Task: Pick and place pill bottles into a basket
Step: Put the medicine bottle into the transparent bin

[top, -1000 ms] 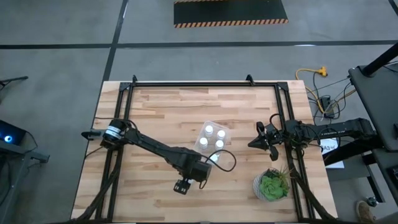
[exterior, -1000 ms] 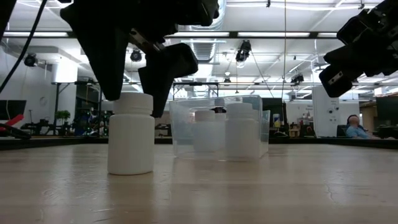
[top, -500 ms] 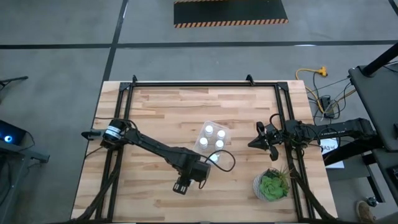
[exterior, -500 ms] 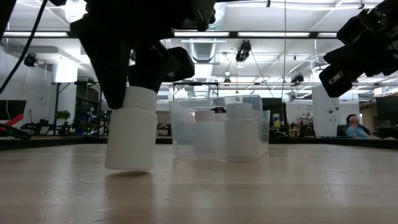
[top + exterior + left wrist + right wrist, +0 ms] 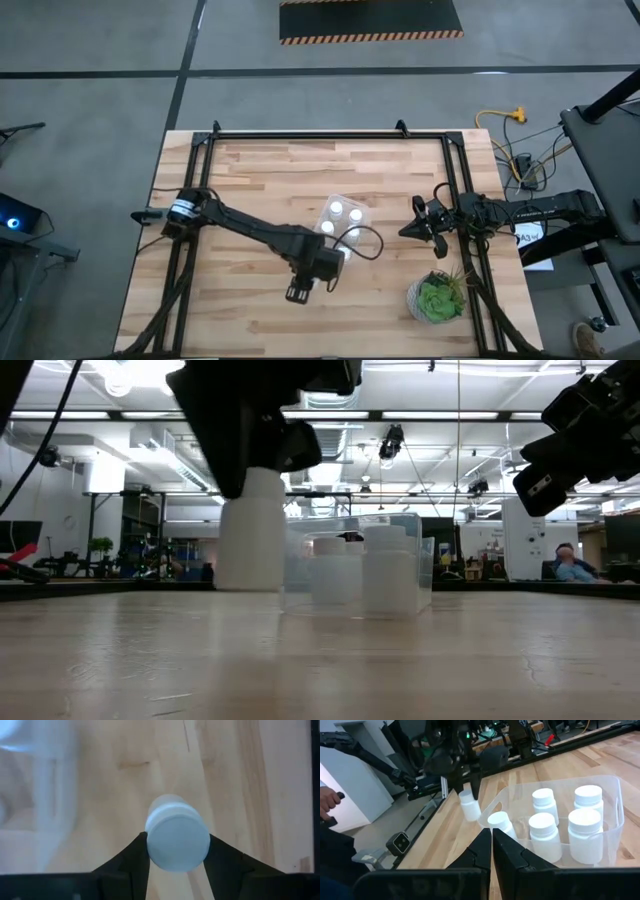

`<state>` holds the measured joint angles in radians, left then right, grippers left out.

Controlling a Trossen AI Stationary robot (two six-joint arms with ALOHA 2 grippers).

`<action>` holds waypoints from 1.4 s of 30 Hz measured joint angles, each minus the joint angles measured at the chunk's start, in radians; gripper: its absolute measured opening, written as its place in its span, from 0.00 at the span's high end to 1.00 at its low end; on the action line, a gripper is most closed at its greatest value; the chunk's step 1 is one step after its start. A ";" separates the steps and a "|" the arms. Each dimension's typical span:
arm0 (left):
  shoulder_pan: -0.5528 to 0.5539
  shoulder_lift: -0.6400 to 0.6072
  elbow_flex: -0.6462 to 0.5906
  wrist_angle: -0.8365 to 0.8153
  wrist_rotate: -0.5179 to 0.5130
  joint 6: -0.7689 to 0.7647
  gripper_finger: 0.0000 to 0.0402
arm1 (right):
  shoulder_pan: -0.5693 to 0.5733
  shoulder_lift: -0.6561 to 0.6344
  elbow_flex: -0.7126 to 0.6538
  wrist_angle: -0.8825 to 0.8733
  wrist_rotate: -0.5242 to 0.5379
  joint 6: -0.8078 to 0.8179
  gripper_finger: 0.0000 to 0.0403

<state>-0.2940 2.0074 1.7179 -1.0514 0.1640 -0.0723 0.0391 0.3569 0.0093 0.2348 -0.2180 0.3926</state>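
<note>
Above bare wooden table (image 5: 250, 170), left pincer (image 5: 176, 851) clamps an unlabelled pill bottle (image 5: 176, 837) beside the basket (image 5: 615, 805).

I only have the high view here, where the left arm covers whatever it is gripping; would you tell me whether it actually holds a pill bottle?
Observer: Yes. The left wrist view shows the left gripper with its fingers pressed on either side of a pill bottle, near its cap.
Operator: Thank you. Is it off the table?
Observer: It is. In the low view its base hangs clear above the wooden table.
Operator: And how many are in the basket?
Observer: The right wrist view shows five other bottles standing upright inside the basket.
</note>
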 joint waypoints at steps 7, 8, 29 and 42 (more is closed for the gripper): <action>0.056 -0.013 0.094 -0.103 -0.016 0.005 0.65 | 0.000 0.000 0.000 0.000 0.000 0.000 0.98; 0.065 -0.016 0.107 -0.105 -0.017 0.008 0.65 | 0.000 0.000 0.000 0.000 0.000 0.000 0.98; 0.221 -0.072 0.158 -0.170 -0.065 0.215 0.65 | 0.000 0.000 0.000 0.000 0.001 -0.007 0.98; 0.223 -0.064 0.123 -0.157 -0.093 0.273 0.65 | 0.000 0.000 0.000 0.000 0.007 -0.004 0.98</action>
<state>-0.0711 1.9434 1.8412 -1.2082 0.0714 0.2005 0.0391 0.3569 0.0093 0.2348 -0.2112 0.3882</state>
